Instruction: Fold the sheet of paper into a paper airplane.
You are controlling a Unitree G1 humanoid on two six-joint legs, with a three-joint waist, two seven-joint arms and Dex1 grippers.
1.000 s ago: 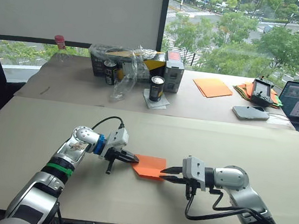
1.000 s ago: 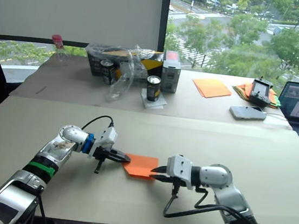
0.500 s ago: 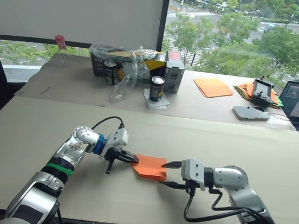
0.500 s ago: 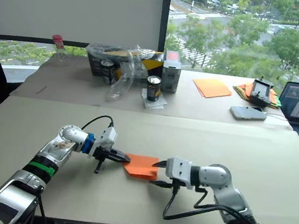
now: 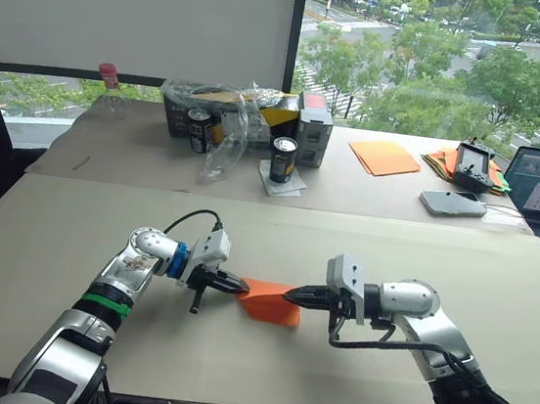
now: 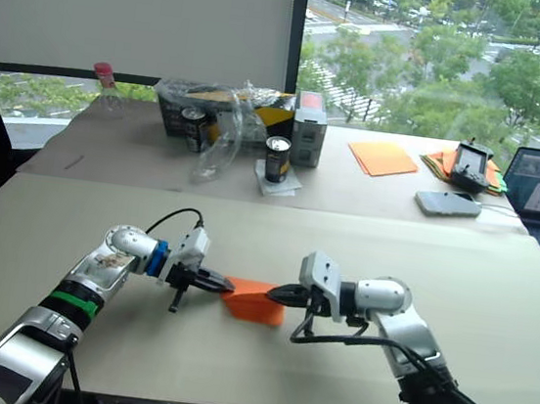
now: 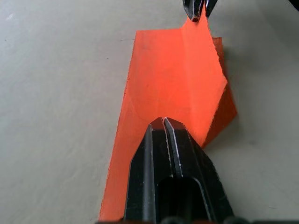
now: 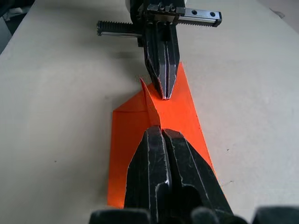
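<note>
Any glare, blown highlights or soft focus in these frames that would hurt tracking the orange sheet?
Left eye view: sheet of paper evenly lit and sharp, casting only a thin shadow on the table; the window is bright but not washed out. Left wrist view: left end effector up close looks soft. Right wrist view: right end effector shows light sheen, paper crease readable.
</note>
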